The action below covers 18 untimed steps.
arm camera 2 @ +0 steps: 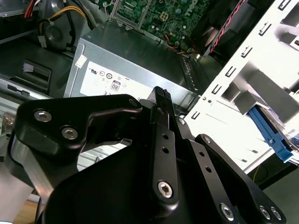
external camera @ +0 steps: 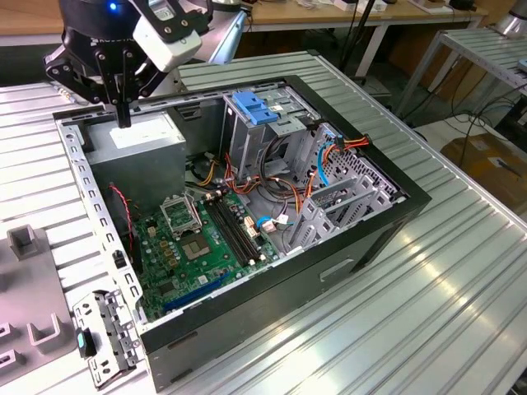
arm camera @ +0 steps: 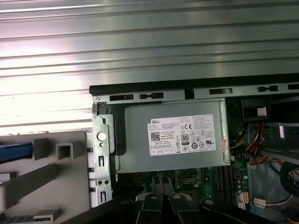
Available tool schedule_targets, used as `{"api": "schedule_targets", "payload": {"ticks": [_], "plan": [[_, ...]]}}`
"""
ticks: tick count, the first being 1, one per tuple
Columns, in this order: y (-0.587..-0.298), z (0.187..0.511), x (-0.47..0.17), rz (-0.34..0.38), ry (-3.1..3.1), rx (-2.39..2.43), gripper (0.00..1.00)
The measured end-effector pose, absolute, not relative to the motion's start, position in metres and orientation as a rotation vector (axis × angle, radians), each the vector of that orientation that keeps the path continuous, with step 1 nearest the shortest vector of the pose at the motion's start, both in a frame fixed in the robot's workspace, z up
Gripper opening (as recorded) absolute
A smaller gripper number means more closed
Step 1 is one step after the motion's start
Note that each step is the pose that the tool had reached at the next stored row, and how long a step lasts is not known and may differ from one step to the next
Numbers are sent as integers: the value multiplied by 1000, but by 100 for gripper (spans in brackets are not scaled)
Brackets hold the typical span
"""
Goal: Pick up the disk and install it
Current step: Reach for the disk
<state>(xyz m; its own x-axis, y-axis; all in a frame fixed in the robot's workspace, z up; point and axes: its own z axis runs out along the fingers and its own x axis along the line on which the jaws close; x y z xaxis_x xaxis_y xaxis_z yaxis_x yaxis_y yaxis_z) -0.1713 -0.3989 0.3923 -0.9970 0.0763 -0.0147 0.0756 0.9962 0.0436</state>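
Above one corner of an open black desktop computer case (external camera: pixel 247 317), a black robot gripper (external camera: pixel 123 120) hangs over a grey metal power supply box with a white label (external camera: pixel 136 138). Its two fingers are pressed together and pinch nothing. The disk (arm camera: pixel 14 152) shows in the first wrist view as a strip of bright blue plastic edging. It rests in a grey moulded fixture (arm camera: pixel 70 196) just outside the case's perforated metal wall (too little shows to tell how it lies). By my judgement the pick-up has not begun and the work stands at the approach. A grasp would call for the fingers to part and the gripper to cross that wall to the fixture.
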Motion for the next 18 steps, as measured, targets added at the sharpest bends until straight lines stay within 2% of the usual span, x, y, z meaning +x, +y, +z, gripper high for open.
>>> {"api": "schedule_targets", "payload": {"ticks": [18], "plan": [[-399, 392, -179, 67, 3123, 119, 11]]}}
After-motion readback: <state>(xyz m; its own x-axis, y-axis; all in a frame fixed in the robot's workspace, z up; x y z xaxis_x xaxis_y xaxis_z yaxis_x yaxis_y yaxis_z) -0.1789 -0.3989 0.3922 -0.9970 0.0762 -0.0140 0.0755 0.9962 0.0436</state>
